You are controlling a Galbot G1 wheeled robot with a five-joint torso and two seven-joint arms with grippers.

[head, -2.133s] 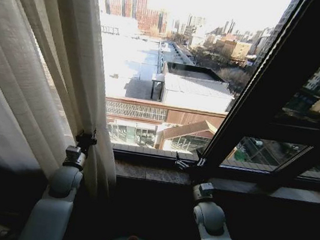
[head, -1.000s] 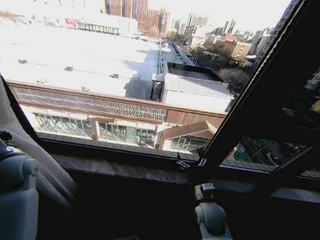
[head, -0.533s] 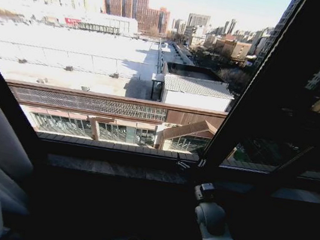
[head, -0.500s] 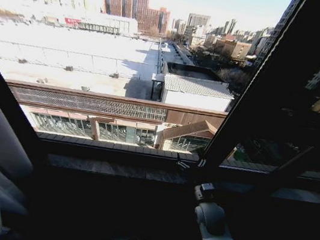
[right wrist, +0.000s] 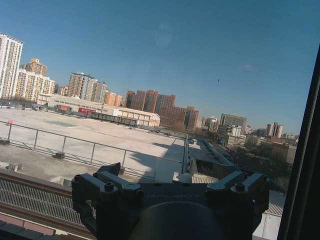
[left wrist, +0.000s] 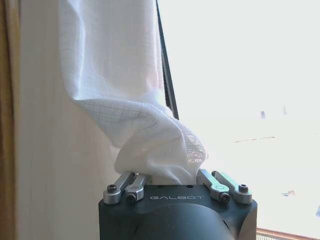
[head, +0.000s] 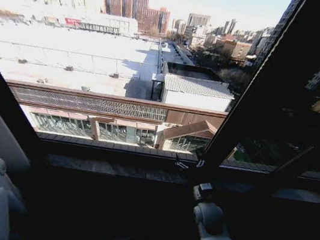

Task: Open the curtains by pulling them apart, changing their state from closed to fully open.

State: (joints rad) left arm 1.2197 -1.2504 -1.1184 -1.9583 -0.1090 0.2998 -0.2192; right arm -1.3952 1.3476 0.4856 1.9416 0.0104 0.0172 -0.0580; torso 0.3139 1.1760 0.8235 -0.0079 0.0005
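Left wrist view shows the left gripper [left wrist: 172, 177] clamped on bunched curtain [left wrist: 150, 145] mid-frame; the right gripper [right wrist: 170, 187] gapes empty at lower centre of the right wrist view.

Dark stone window sill [head: 139, 172] under the window frame [head: 231, 131].
Runs the full width below the glass, in shadow. Carries nothing; the right gripper's open fingers show at the foot of the slanted frame bar, just above the sill's back edge.
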